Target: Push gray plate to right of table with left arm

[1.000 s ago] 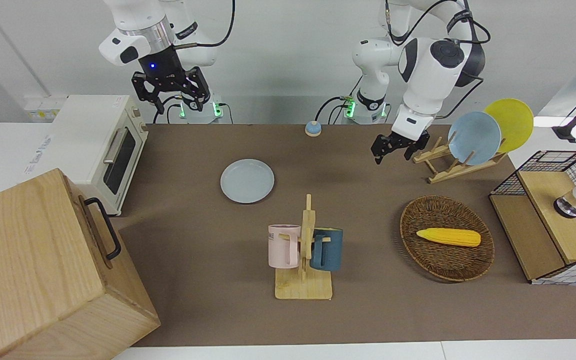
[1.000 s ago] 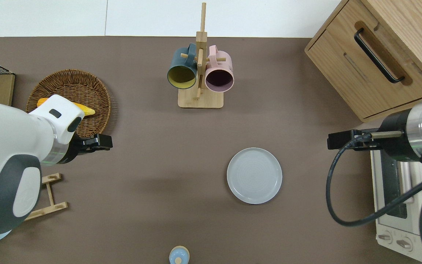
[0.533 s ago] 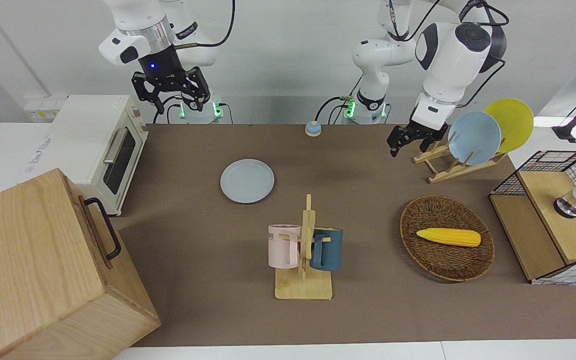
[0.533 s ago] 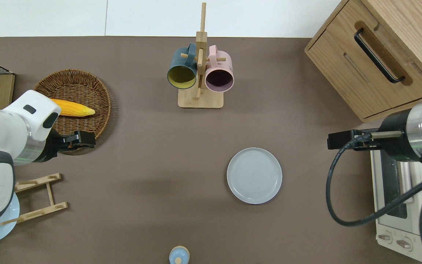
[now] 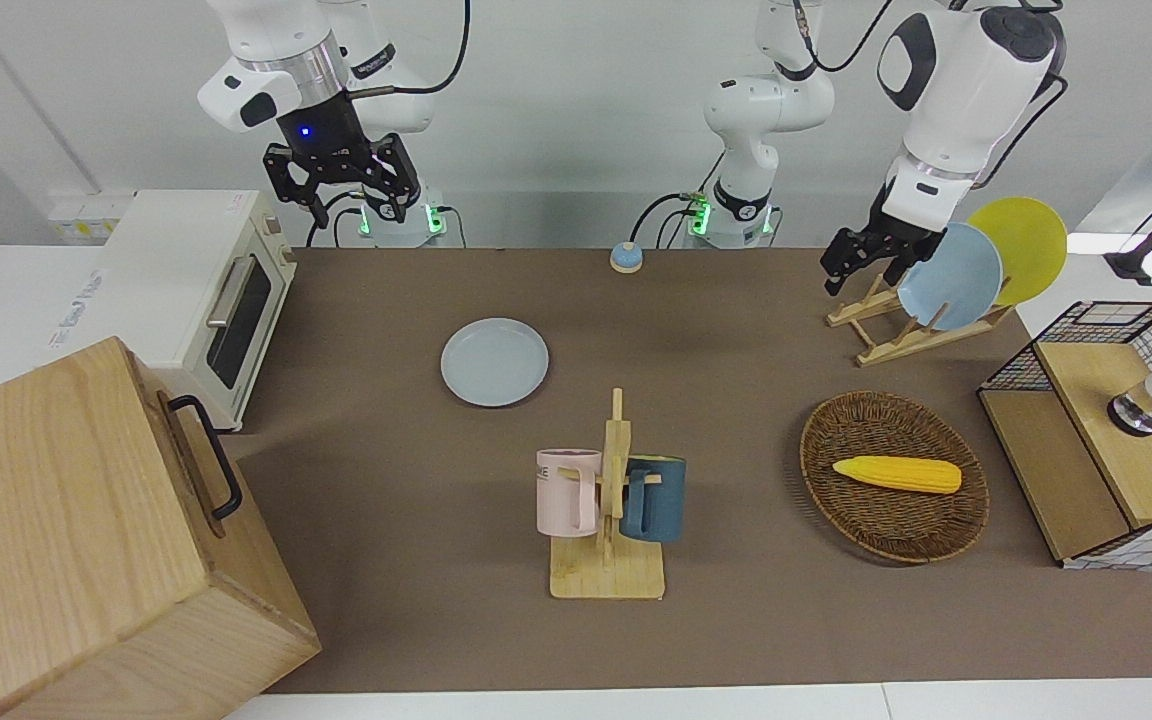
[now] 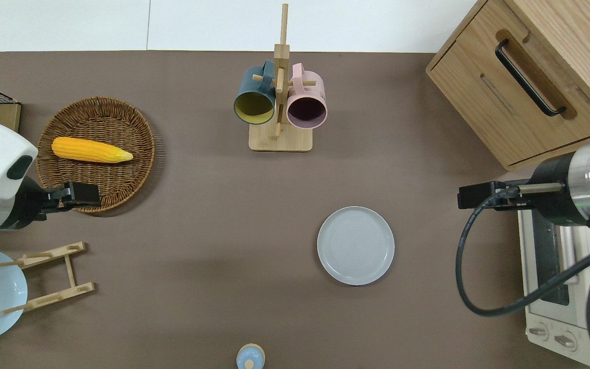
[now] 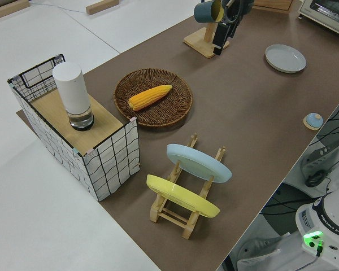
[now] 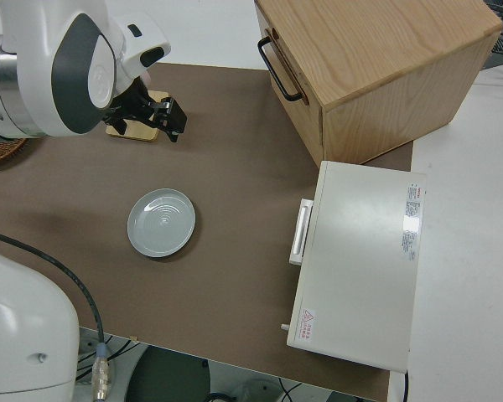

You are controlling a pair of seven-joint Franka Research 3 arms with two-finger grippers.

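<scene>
The gray plate (image 5: 494, 362) (image 6: 355, 245) (image 7: 285, 58) (image 8: 161, 223) lies flat on the brown table (image 6: 213, 215), toward the right arm's end, about level with the toaster oven. My left gripper (image 5: 858, 275) (image 6: 86, 193) hangs in the air over the robot-side rim of the wicker basket, far from the plate. Its fingers look open and hold nothing. The right arm is parked, its gripper (image 5: 356, 200) open.
A mug rack (image 6: 279, 97) with a teal and a pink mug stands farther from the robots than the plate. The wicker basket (image 6: 121, 169) holds a corn cob (image 6: 91, 149). A dish rack (image 5: 901, 330) carries a light-blue and a yellow plate. A toaster oven (image 5: 201, 290) and a wooden cabinet (image 5: 76, 530) stand at the right arm's end.
My left arm has swung up and back toward its own end of the table, its gripper staying near the basket's rim. The gray plate has not moved.
</scene>
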